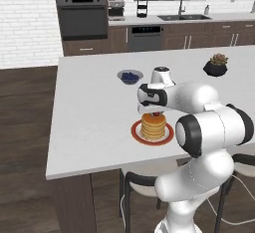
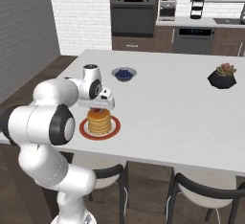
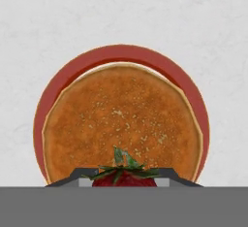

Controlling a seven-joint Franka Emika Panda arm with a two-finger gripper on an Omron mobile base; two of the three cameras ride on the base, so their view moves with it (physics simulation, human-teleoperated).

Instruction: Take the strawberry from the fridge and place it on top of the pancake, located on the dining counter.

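Note:
A stack of golden pancakes (image 1: 153,125) (image 2: 99,121) (image 3: 121,119) rests on a red-orange plate (image 1: 137,134) (image 2: 83,131) (image 3: 53,88) on the white dining counter (image 1: 89,107) (image 2: 172,108). My gripper (image 1: 156,113) (image 2: 97,108) (image 3: 124,178) hangs straight down just above the stack, shut on the strawberry (image 1: 156,113) (image 2: 97,109) (image 3: 124,177). In the hand view the red fruit with its green leaves sits between the dark fingertips, over the near part of the top pancake. The fridge is out of view.
A grey bowl of blue berries (image 1: 130,76) (image 2: 124,73) stands behind the plate. A potted succulent in a dark pot (image 1: 216,65) (image 2: 223,76) sits at the far right of the counter. Dark stools (image 1: 142,184) (image 2: 206,192) stand under the near edge.

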